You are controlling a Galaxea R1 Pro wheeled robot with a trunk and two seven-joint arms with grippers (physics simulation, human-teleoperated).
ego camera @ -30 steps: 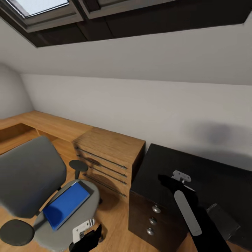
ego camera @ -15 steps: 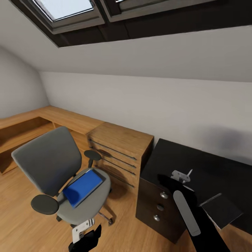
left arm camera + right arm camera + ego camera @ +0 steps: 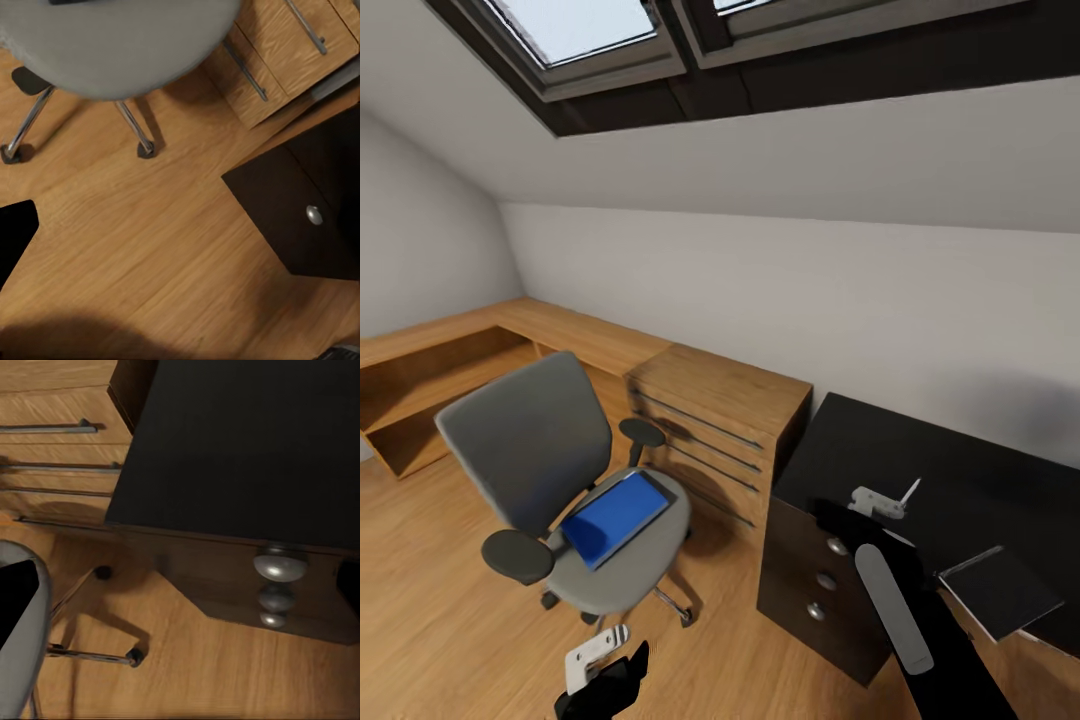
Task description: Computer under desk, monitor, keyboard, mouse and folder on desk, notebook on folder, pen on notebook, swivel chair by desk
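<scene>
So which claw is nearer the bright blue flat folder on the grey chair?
Left. The left claw hangs just below the folder; the right claw is over the black desk.

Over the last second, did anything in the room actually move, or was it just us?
Just us: the whole head view shifted, so the camera moved, bringing more floor and the whole swivel chair into view. The folder still lies on its seat, the notebook on the desk. Nothing was grasped or released; the left gripper and right gripper keep their places in frame.
</scene>
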